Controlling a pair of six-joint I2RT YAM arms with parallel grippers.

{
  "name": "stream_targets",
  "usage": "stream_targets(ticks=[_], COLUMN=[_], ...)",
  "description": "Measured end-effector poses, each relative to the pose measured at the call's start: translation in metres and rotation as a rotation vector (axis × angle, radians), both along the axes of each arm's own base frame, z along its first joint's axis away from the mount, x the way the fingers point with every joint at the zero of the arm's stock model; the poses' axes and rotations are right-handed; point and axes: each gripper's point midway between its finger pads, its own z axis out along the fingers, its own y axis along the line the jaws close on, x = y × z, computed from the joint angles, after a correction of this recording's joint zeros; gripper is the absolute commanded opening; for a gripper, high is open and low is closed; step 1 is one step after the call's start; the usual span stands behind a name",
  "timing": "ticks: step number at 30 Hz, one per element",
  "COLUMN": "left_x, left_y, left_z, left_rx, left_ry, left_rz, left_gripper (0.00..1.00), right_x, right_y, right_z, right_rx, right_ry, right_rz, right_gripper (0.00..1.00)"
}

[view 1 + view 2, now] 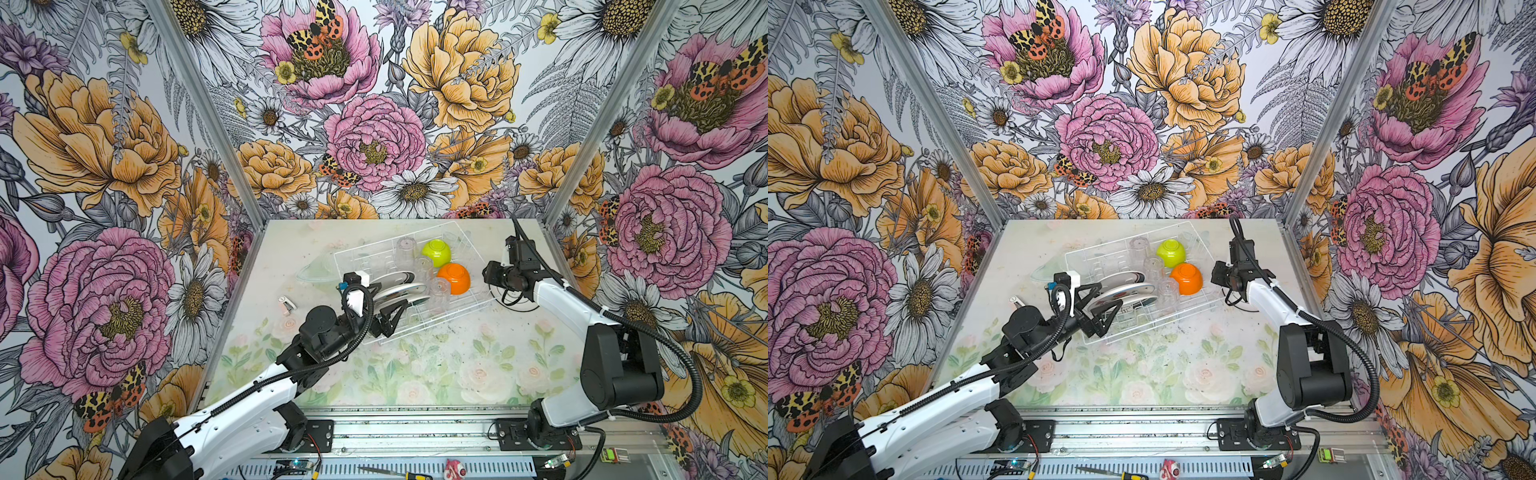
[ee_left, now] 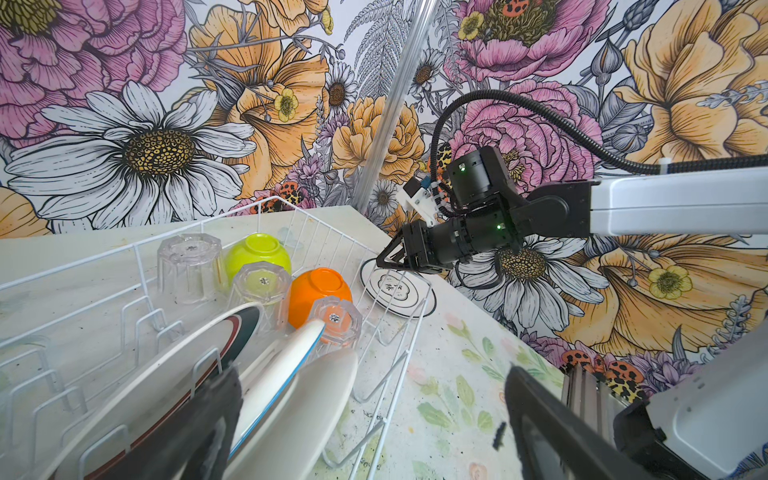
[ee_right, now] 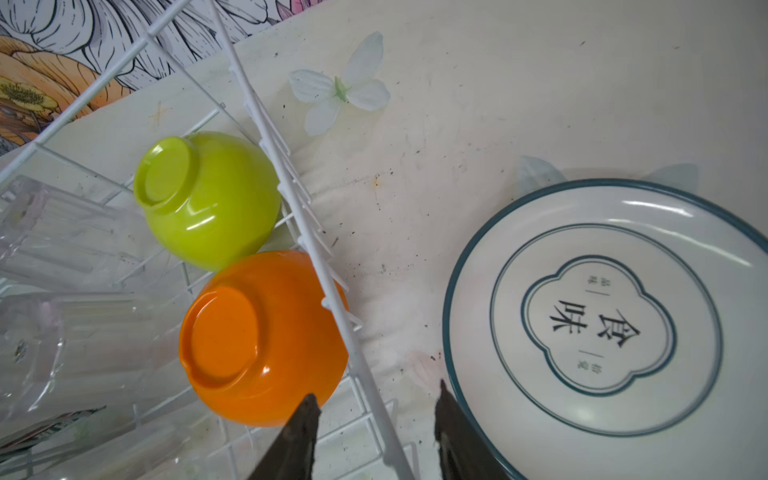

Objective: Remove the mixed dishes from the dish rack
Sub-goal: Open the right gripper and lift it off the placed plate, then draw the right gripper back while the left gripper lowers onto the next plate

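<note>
Plates (image 1: 399,286) stand on edge, leaning in the slots at one end of the rack (image 2: 316,224), rims turned toward the left hand (image 1: 392,297), much the nearer of the two. That hand is spread as wide as it goes and holds nothing. One finger (image 2: 195,419) overlaps the plates; its mate hangs outside the rack, over the worktop (image 1: 415,374). The right hand (image 3: 374,405), part open and empty, hangs over the opposite rack wall, between the orange bowl (image 1: 455,277) and a lone plate (image 3: 602,316) lying flat on the worktop.
</note>
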Motion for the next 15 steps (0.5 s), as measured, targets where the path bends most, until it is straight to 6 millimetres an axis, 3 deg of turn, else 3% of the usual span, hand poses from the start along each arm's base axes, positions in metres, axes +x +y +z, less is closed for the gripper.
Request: stream_targets(ticks=[15], left_x=[0.009], left_y=[0.008], left_z=[-0.010], left_rx=[0.028], left_ry=[0.031], left_rz=[0.069], left_gripper=[0.99], right_x=[-0.008], right_y=[-0.001], right_z=[-0.006], right_rx=[-0.099], right_ry=[-0.013], right_rz=[0.008], right_gripper=[0.24])
